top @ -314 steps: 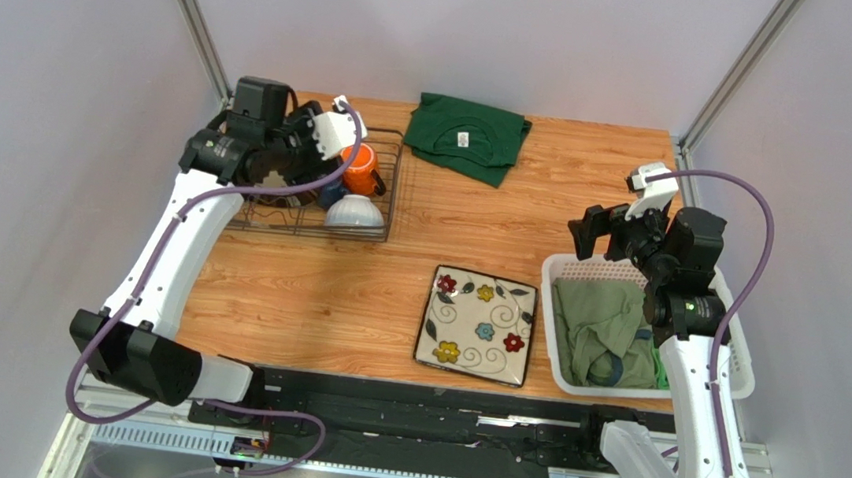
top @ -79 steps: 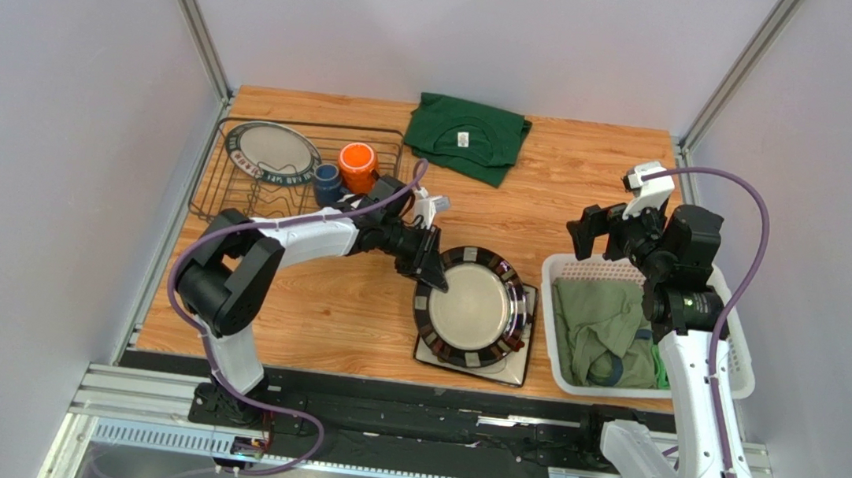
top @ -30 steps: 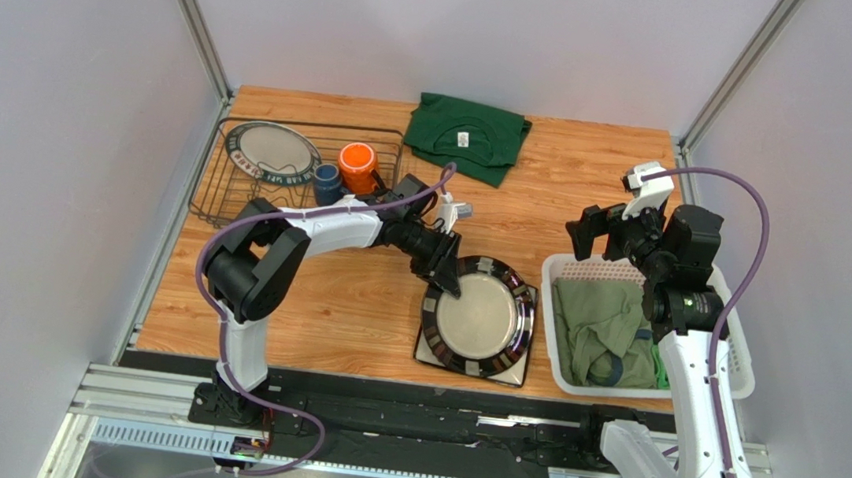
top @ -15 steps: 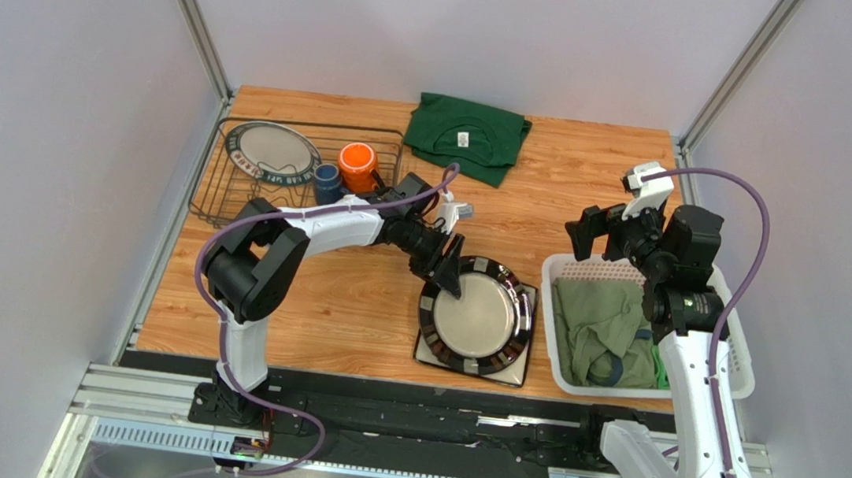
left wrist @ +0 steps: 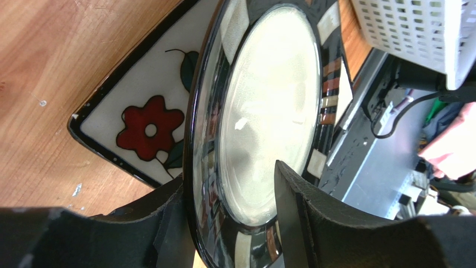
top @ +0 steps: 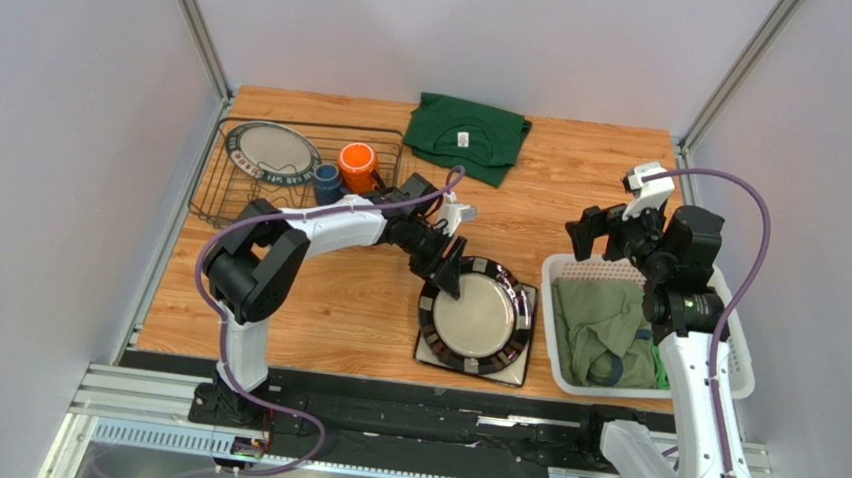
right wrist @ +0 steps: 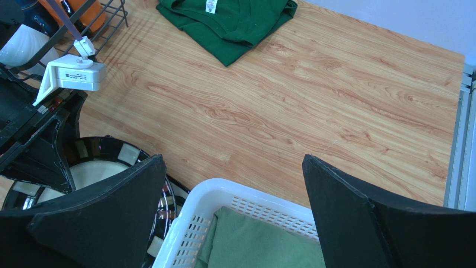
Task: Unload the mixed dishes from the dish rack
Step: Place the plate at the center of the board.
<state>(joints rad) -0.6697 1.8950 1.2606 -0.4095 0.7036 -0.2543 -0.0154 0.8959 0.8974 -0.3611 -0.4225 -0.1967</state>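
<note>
Left claw: its two black fingers stand on either side of the round plate's near rim, one over the pale middle, the other at the outer edge. Whether they press on the rim or stand just clear of it cannot be told.
Round plate: dark rim with coloured patches and a white middle. It is tilted over the square plate, covering most of it.
Square plate: cream with a dark border, flat on the table. Only its corners show, one with a red flower in the left wrist view. It sits at the front, just left of the white basket.
Dish rack: dark wire, at the back left of the table, well apart from these two plates.
Second round plate: inside the rack, in its left part.
Mugs: the orange mug and the blue mug stand side by side in the rack's right part.
White bowl: seen through the rack's wires in the right wrist view, mostly hidden.
Right claw: fingers spread wide with nothing between them, hanging above the far left corner of the white basket.
White basket: at the table's right edge, with green cloth inside.
Green shirt: folded at the back middle of the table.
</note>
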